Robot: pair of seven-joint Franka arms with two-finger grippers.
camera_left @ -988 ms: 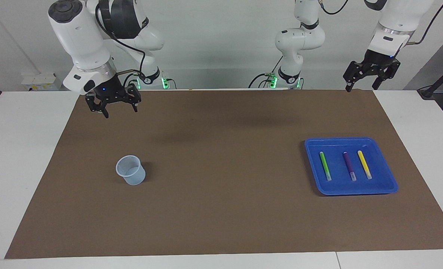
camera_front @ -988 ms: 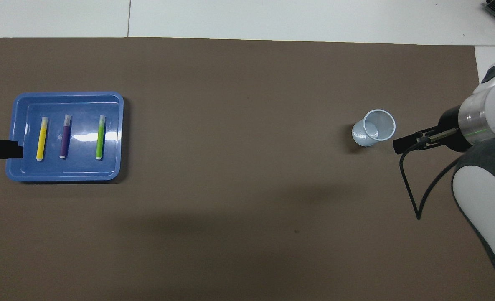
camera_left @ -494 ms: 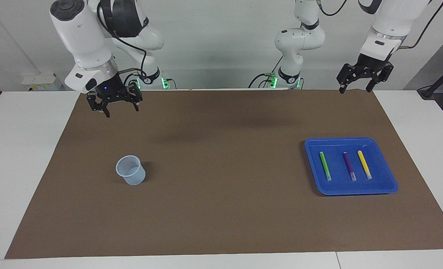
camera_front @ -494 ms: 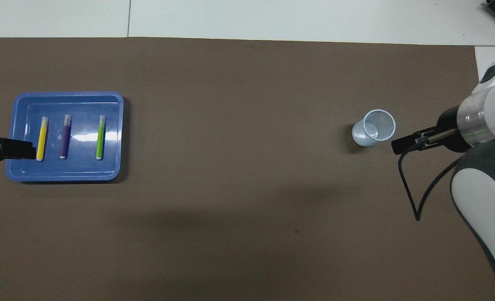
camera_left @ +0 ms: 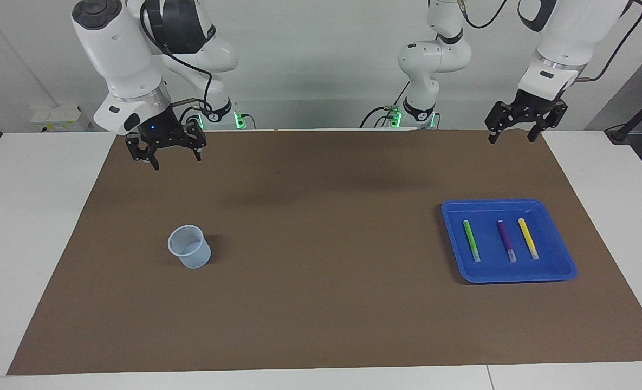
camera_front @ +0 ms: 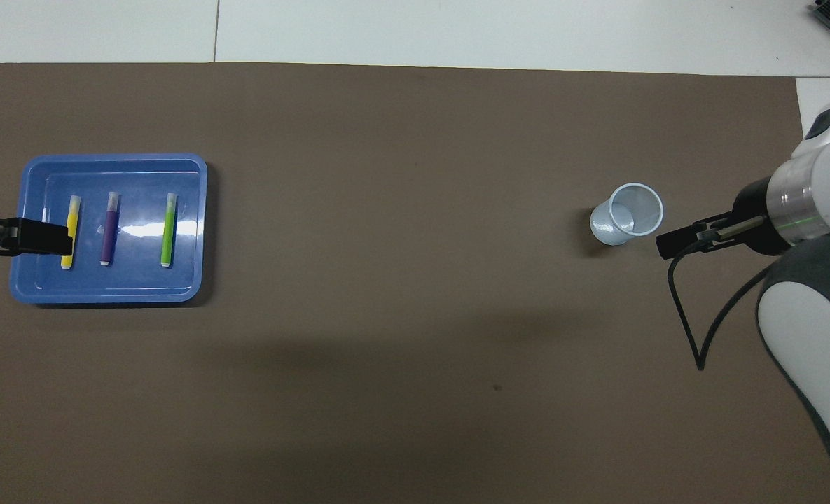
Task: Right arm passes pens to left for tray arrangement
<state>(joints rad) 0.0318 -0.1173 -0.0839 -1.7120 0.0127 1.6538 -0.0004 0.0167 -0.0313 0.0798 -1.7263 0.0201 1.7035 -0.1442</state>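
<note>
The white right arm bends down from its base. Its black two-finger right gripper (camera_left: 172, 158) points down, up in the air, with its fingers spread apart and nothing in them. The white left arm also bends down. Its black two-finger left gripper (camera_left: 511, 135) hangs high, fingers apart, holding nothing.

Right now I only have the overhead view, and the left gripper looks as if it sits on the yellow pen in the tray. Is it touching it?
Observer: No. In the facing view the left gripper hangs high in the air, well clear of the yellow pen and the tray.
Operator: Is it holding anything?
Observer: Nothing. It is open and empty.
Operator: And the right gripper by the cup?
Observer: The right gripper is raised too, open and empty, and is not touching the cup.
</note>
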